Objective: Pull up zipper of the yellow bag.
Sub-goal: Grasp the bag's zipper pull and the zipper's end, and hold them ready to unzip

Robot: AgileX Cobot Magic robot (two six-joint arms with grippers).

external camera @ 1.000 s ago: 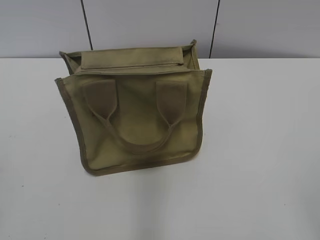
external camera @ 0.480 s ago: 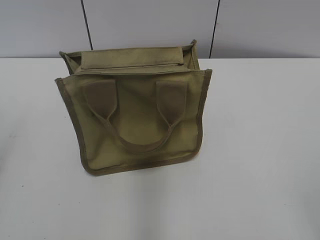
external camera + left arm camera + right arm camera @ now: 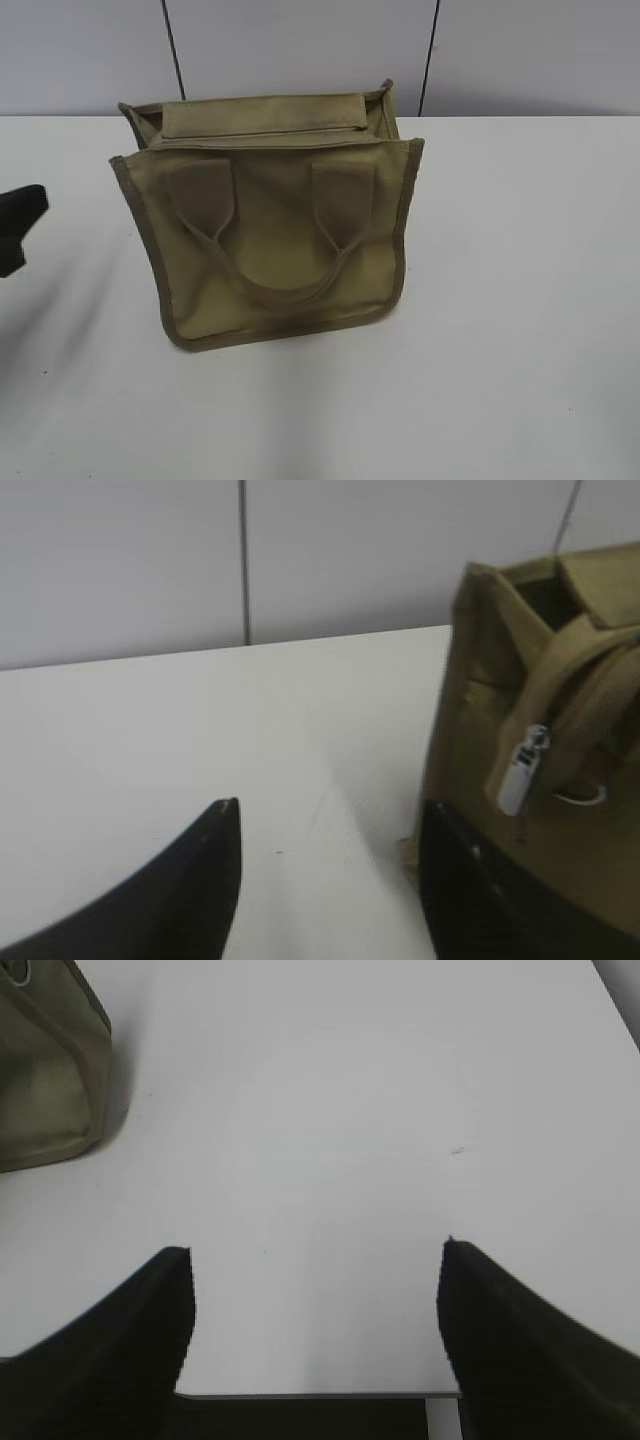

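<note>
The yellow bag (image 3: 275,230) is a khaki canvas tote standing on the white table, front face and one strap handle toward the camera. Its zipper line (image 3: 260,137) runs along the top opening. In the left wrist view the bag's side (image 3: 480,740) fills the right, with a silvery pull (image 3: 522,770) hanging there. My left gripper (image 3: 325,825) is open and empty, its right finger close beside the bag; in the exterior view only a dark part of the gripper shows, left of the bag. My right gripper (image 3: 315,1260) is open and empty over bare table, the bag's corner (image 3: 50,1070) far to its left.
The white table (image 3: 520,300) ends at a grey panelled wall (image 3: 300,50) just behind the bag. In the right wrist view the table's near edge (image 3: 320,1395) lies between the fingers.
My left gripper has come into the exterior view at the left edge. The bag has not moved.
</note>
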